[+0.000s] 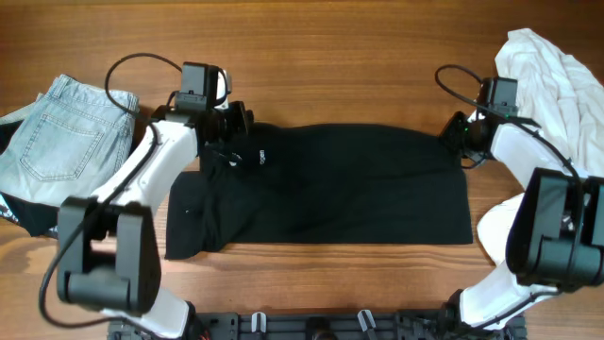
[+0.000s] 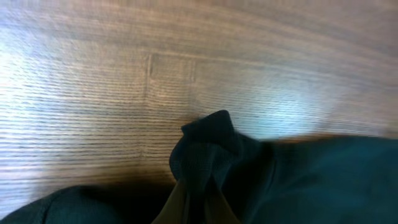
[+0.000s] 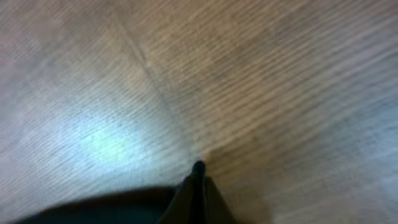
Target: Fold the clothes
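Note:
A black garment (image 1: 321, 184) lies spread flat across the middle of the wooden table. My left gripper (image 1: 229, 142) is at its far left corner, shut on a bunched fold of the black cloth (image 2: 205, 155). My right gripper (image 1: 460, 140) is at its far right corner, shut on a thin pinch of the same cloth (image 3: 198, 171). The fingers themselves are visible at the bottom of both wrist views.
Folded light blue jeans (image 1: 61, 142) lie at the left edge over a dark item. A pile of white clothes (image 1: 557, 76) sits at the far right, with more white cloth (image 1: 495, 227) near the right arm's base.

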Controlling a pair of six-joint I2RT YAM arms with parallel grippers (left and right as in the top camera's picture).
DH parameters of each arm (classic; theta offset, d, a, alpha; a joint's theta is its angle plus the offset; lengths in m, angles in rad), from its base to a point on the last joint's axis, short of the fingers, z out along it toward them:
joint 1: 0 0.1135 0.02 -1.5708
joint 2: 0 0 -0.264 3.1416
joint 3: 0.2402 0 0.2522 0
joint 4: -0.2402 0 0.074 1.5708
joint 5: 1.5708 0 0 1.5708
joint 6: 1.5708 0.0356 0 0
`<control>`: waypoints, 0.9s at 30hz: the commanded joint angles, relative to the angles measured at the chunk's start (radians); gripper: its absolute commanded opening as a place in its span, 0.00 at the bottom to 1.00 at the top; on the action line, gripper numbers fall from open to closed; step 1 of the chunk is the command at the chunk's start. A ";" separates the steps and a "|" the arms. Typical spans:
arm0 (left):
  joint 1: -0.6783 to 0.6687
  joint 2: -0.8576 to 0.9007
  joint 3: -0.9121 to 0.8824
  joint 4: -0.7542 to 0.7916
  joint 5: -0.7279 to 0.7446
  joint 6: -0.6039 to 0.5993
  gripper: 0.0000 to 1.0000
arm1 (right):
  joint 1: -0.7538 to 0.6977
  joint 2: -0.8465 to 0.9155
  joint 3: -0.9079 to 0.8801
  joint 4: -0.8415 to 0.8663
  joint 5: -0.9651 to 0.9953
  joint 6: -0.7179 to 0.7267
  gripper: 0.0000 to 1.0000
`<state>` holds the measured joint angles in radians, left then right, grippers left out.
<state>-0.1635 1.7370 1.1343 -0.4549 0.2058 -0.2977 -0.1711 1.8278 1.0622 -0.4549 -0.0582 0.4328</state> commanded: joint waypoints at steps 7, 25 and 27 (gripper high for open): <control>0.005 -0.200 -0.002 -0.366 -0.024 -0.029 0.04 | -0.006 -0.190 0.078 -0.370 0.270 -0.038 0.04; -0.005 -0.200 -0.003 -0.806 -0.072 -0.076 0.30 | -0.006 -0.190 0.075 -0.673 0.309 -0.014 0.30; -0.005 -0.200 -0.003 -0.807 -0.072 -0.076 0.31 | -0.006 -0.190 0.075 -0.673 0.309 -0.014 0.33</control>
<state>-0.1658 1.5490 1.1343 -1.2579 0.1421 -0.3721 -0.1730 1.6470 1.1339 -1.1229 0.2222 0.4183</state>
